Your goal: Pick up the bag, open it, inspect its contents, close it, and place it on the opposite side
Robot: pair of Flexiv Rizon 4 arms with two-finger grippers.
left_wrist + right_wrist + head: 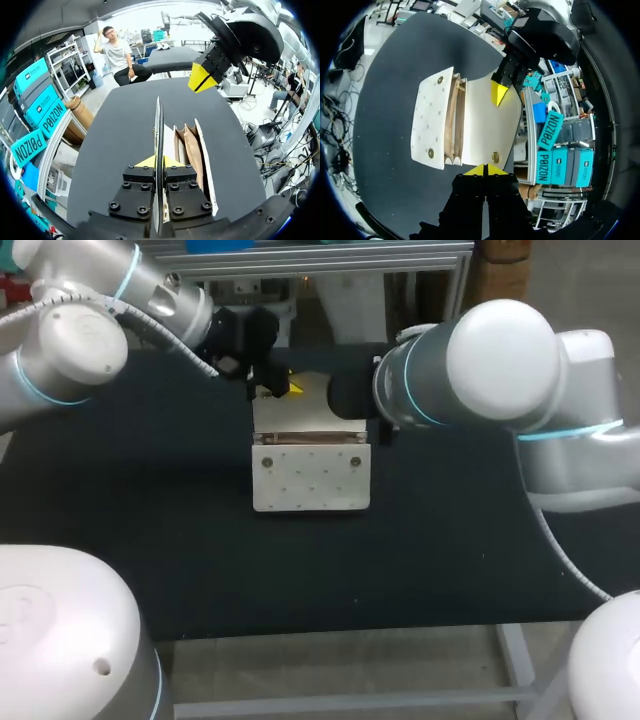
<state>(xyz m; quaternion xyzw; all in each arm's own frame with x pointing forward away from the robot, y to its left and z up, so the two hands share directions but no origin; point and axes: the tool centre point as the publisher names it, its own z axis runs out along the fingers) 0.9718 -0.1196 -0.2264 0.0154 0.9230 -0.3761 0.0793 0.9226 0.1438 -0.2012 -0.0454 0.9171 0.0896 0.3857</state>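
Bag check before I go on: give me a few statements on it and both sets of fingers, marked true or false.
1. The bag has its flap open, with the tan inside showing. True.
2. The left gripper has its fingers shut on the flap's edge. True.
3. The right gripper has its fingers spread wide. False: its yellow tips meet.
4. The bag hangs in the air. False: its body lies on the black table, and only the flap is raised.
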